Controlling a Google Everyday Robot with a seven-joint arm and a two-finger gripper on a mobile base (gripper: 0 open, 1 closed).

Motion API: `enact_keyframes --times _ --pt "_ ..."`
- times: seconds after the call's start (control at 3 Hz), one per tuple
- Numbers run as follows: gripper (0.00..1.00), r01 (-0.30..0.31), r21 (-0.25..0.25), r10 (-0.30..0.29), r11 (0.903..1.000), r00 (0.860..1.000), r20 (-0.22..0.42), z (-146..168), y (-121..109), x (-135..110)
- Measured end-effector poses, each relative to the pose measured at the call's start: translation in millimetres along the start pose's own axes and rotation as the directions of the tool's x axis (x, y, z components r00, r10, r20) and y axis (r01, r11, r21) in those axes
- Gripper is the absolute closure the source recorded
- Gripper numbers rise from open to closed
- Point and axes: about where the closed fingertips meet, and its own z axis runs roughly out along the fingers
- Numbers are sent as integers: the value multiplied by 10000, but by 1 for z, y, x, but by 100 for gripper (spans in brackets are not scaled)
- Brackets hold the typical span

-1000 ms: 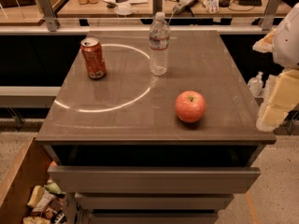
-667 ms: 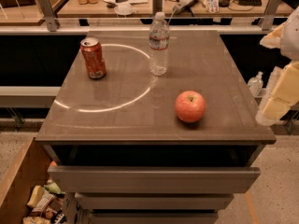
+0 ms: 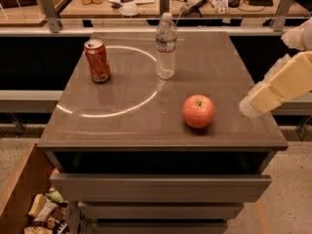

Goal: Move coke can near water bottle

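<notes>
The coke can (image 3: 97, 61) is orange-red with a silver top and stands upright at the back left of the brown table (image 3: 122, 126). The water bottle (image 3: 165, 46) is clear with a white cap and a label band. It stands upright at the back middle, well to the right of the can. My gripper (image 3: 256, 101) is pale yellow and reaches in from the right, over the table's right edge. It is far from the can and holds nothing that I can see.
A red apple (image 3: 198, 111) lies on the table front right, just left of the gripper. A bright ring of light crosses the tabletop. Drawers stand below the table, a cluttered bench lies behind it, and a box of packets (image 3: 41, 213) sits on the floor at left.
My gripper has moved left, in over the table's right edge toward the apple. The can, bottle and apple have not moved.
</notes>
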Motion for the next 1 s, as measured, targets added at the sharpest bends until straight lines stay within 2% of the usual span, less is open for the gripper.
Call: enact_keyframes --times 0.33,0.67,1.0 --pt "0 -640 -174 657 9978 9901 1241 22 32 -14" --pt "0 -579 -311 627 9978 9802 1878 70 40 -27" --pt "0 -625 -80 628 9980 9762 2074 72 35 -31"
